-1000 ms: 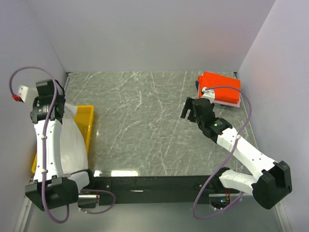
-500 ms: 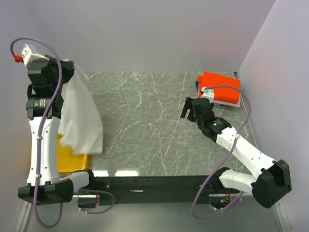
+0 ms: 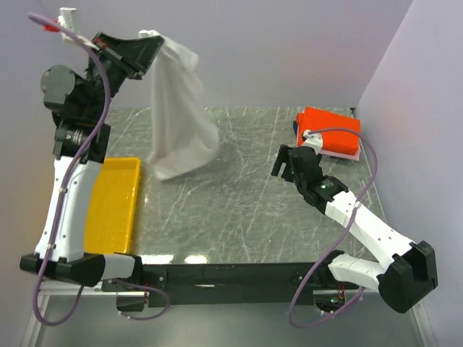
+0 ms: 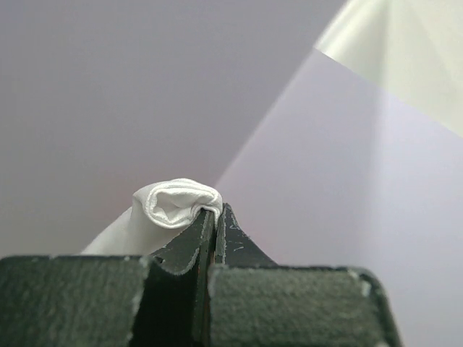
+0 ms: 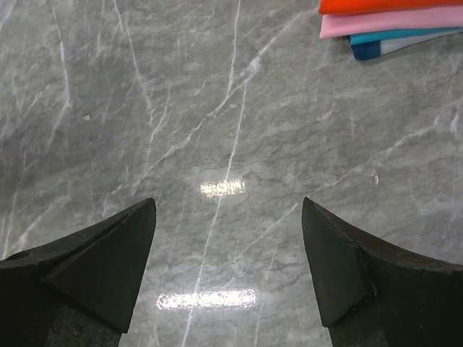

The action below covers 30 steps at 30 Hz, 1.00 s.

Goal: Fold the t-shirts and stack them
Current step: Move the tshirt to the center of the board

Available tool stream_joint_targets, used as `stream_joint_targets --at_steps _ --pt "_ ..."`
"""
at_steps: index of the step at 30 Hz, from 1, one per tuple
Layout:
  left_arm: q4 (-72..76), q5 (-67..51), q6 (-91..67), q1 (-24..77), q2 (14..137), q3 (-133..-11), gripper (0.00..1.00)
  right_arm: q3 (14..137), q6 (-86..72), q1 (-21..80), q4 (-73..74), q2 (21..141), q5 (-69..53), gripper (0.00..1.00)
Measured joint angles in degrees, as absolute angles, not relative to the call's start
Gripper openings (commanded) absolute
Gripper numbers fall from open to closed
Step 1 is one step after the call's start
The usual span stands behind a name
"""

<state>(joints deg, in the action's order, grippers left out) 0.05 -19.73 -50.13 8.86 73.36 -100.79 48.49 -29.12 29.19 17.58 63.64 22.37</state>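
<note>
A white t-shirt [image 3: 181,116] hangs bunched from my left gripper [image 3: 153,40], raised high at the back left, its lower end over the marble table [image 3: 231,195]. In the left wrist view the gripper [image 4: 215,211] is shut on a rolled fold of the white t-shirt [image 4: 177,204]. A stack of folded t-shirts [image 3: 329,131], orange-red on top, lies at the back right; the right wrist view shows its orange-red, pink and blue edges [image 5: 391,22]. My right gripper [image 3: 283,165] hovers open over bare table [image 5: 228,210] left of that stack, holding nothing.
A yellow plastic tray [image 3: 112,206] sits at the table's left edge beside the left arm. Pale walls close in the table at the back and both sides. A dark rail [image 3: 231,275] runs along the near edge between the arm bases.
The left arm has swung up and to the right, lifting the white t-shirt out of the yellow tray and carrying it over the table's back left. The right arm has stayed still.
</note>
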Motion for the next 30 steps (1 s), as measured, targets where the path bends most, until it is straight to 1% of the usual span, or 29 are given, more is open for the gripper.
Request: stream_joint_targets --at_steps 3,7,8,9,10,11,12,13,15,17,20,22,24,25,26,30 --pt "4.43 -23.88 -52.27 11.22 76.88 -102.98 0.00 48.47 -29.34 29.19 17.61 62.76 23.09 0.87" --pt "9.76 -28.51 -56.88 13.37 80.23 -102.35 0.00 48.34 -30.06 29.19 17.58 61.43 24.03 0.87" --pt "10.90 -29.34 -58.15 13.69 80.49 -101.12 0.03 48.23 -30.26 29.19 17.58 61.06 24.25 0.87" --pt "11.29 -29.82 -59.02 13.96 80.53 -99.70 0.22 47.99 -30.46 29.19 17.52 60.60 24.43 0.88" --pt "10.85 -29.71 -59.55 14.15 80.51 -97.91 0.35 47.68 -30.61 29.19 17.47 60.23 24.47 0.88" --pt "9.45 -29.19 -59.81 14.31 80.38 -96.12 0.46 47.42 -30.68 29.19 17.50 60.01 24.45 0.88" --pt "6.66 -27.20 -59.96 14.37 80.34 -94.41 0.67 47.20 -30.83 29.19 17.61 59.88 24.47 0.88" --pt "3.79 -24.95 -58.85 14.39 80.36 -93.06 0.75 47.13 -30.94 29.19 17.74 59.86 24.47 0.88" --pt "-3.79 -19.03 -57.01 14.37 80.55 -88.95 0.87 47.11 -31.27 29.10 17.87 59.86 24.36 0.88" --pt "-9.85 -13.21 -54.54 14.26 81.38 -84.64 0.94 47.11 -31.53 29.08 17.89 59.90 24.14 0.87" --pt "-17.47 -7.03 -50.61 14.00 84.47 -77.80 0.96 47.11 -31.92 29.04 18.02 60.66 22.68 0.87" --pt "-21.54 -5.52 -48.90 13.91 87.35 -75.02 0.95 47.11 -32.12 28.93 18.02 62.04 21.06 0.88" --pt "-24.45 -5.80 -47.48 13.91 90.04 -72.86 0.89 47.07 -32.12 28.73 18.00 64.18 18.31 0.87" --pt "-24.99 -6.20 -46.85 13.91 90.80 -71.64 0.89 47.03 -32.10 28.67 18.00 64.55 17.91 0.87" --pt "-24.86 -7.25 -45.98 13.91 91.05 -69.82 0.85 46.81 -32.05 28.60 17.89 65.58 16.45 0.87" --pt "-23.38 -13.17 -44.07 13.93 91.02 -64.20 0.77 46.35 -31.59 28.51 17.63 70.72 10.37 0.86"
